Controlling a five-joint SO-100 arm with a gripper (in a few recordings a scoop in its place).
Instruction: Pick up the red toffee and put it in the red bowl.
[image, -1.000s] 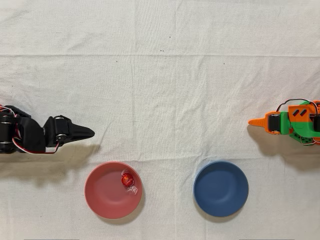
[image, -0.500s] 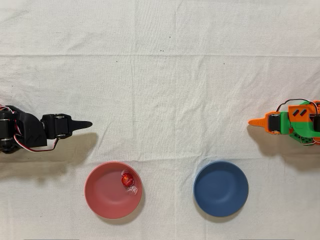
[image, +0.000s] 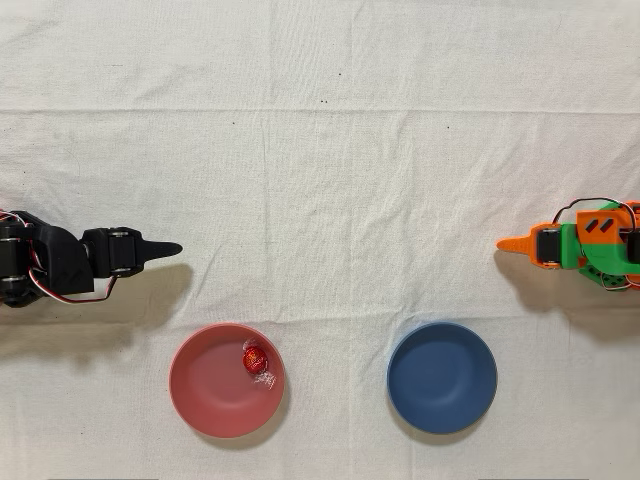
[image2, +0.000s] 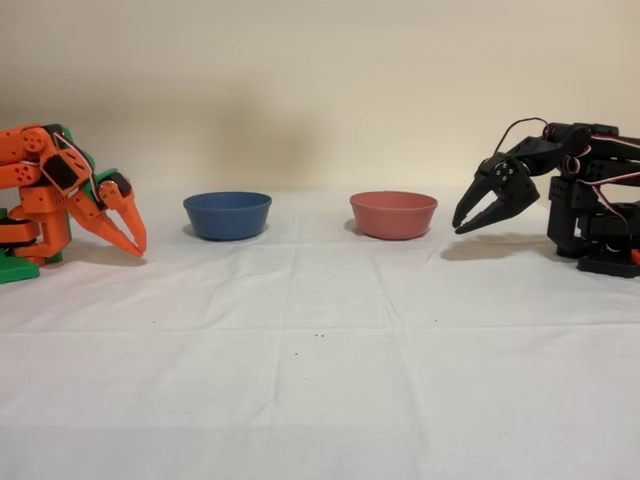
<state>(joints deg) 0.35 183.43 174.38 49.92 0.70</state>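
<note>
Your jaws stand a little apart and hold nothing; the gripper (image2: 462, 222) hangs just beside the red bowl (image: 205, 392), clear of the rim. The toffee (image: 255, 357) already lies inside that bowl, near its upper right wall in the overhead view. The risk now is a careless swing clipping the bowl and tipping the toffee out.

We list a shiny red toffee (image: 255, 356) in a salmon-red bowl (image: 210, 385), and a dark blue bowl (image: 442, 377). We note a plain off-white cloth (image: 330, 170), a black gripper (image: 170, 248), an orange-and-green idle arm (image: 580, 245)
</note>
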